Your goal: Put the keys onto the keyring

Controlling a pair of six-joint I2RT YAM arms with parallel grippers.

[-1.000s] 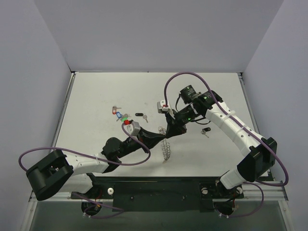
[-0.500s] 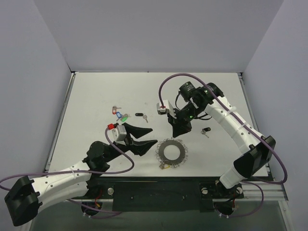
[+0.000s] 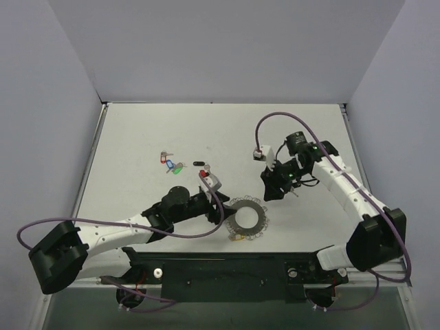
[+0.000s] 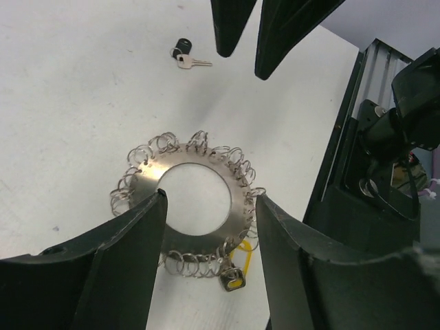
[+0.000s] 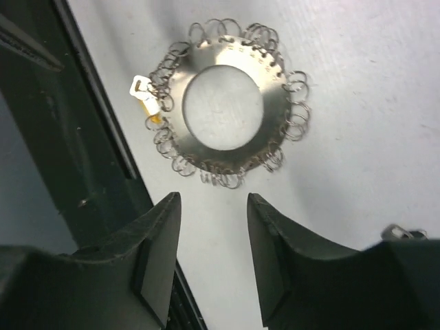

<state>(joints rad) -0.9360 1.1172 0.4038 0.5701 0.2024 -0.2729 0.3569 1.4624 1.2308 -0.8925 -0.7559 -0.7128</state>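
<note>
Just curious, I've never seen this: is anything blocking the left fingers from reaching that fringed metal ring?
Nothing visible does. The keyring lies flat on the table just beyond the open left fingers; only a yellow-tagged key sits at its rim.

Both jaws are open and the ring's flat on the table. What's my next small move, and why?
Probably lower the right gripper onto the black-tagged key: it lies loose beside its open jaws, while the keyring carries only the yellow-tagged key.

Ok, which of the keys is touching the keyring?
The yellow-tagged key, lying against the keyring's fringe of small rings at its near edge. The others, like the black-tagged key and the coloured cluster, lie well clear.
</note>
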